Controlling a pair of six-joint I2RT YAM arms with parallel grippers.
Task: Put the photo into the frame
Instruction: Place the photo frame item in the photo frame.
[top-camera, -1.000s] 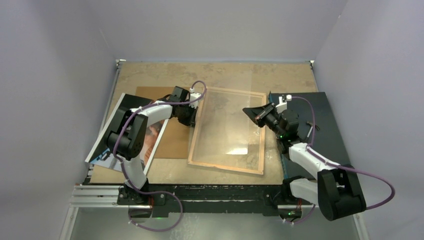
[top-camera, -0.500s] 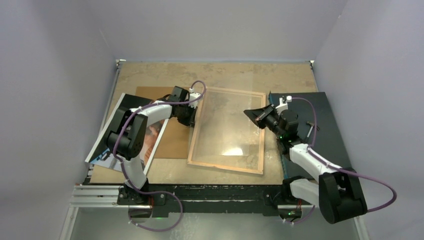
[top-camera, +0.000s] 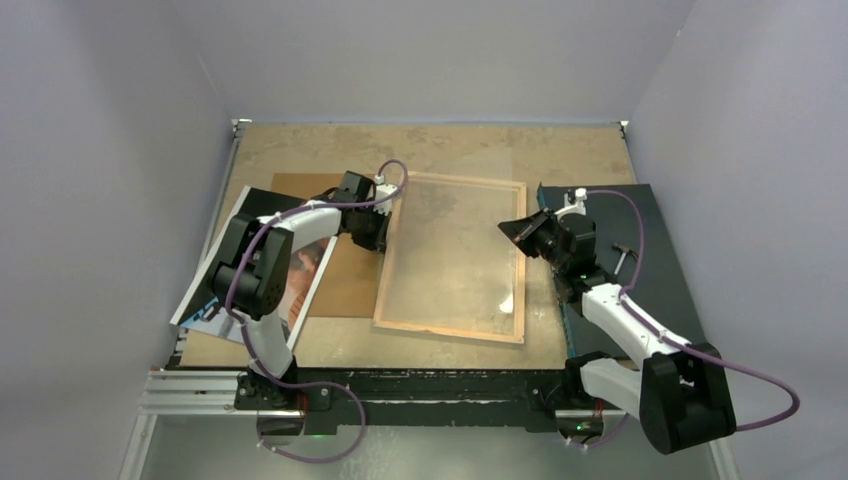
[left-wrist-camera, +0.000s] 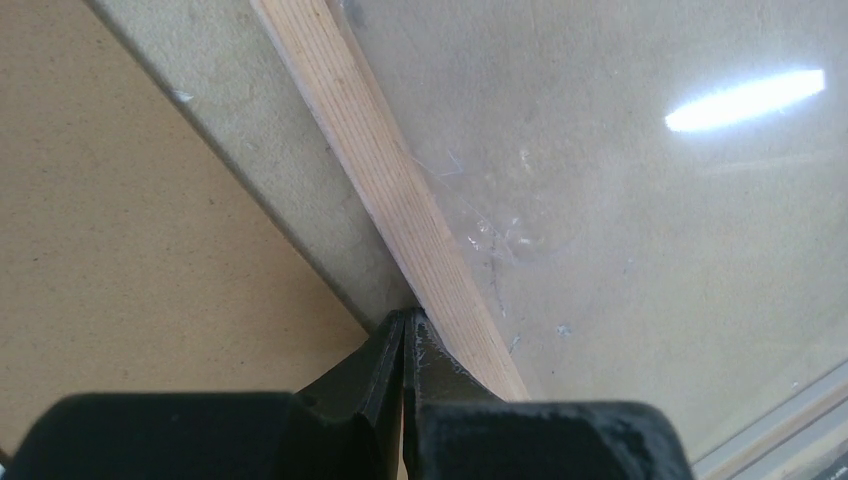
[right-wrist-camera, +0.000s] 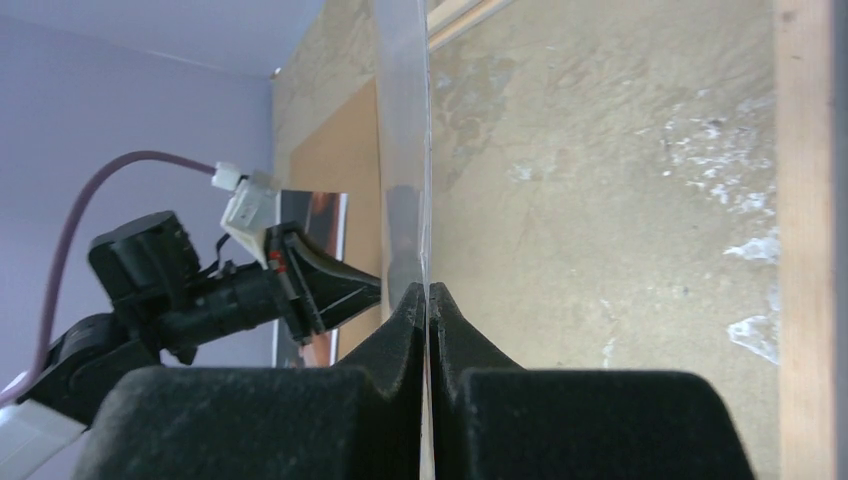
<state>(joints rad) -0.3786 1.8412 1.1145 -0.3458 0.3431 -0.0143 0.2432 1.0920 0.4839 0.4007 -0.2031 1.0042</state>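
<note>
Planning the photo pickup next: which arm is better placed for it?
Left, I'd say. The photo lies beside the left arm; the left end effector is shut, seemingly empty, at the frame's left rail. The right end effector is pinching the clear sheet.

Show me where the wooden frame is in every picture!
Top view: the frame lies flat in the middle of the picture.
Left wrist: its wooden rail runs diagonally through the middle.
Right wrist: its rail runs down the right edge.
Shared landmark: the brown board beside it.
</note>
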